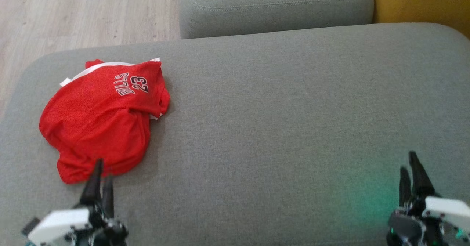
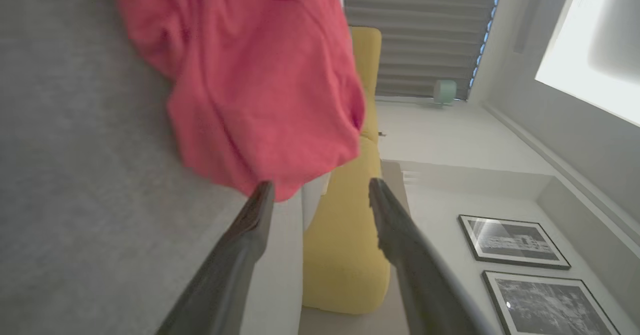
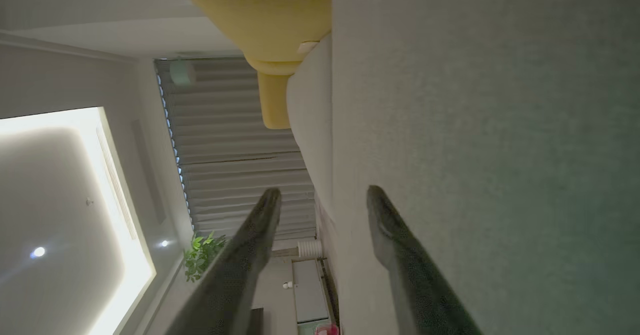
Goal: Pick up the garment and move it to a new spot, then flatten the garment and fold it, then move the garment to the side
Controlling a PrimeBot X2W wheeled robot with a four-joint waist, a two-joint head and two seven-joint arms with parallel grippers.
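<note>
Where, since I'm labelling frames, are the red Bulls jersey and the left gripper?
red Bulls jersey (image 1: 99, 121), head view, middle of its crumpled fabric.
left gripper (image 1: 103, 169), head view, midway between its fingertips.

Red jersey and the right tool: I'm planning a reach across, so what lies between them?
Nothing but bare grey cushion stretches between the red jersey and the right tool; the head view shows it.
</note>
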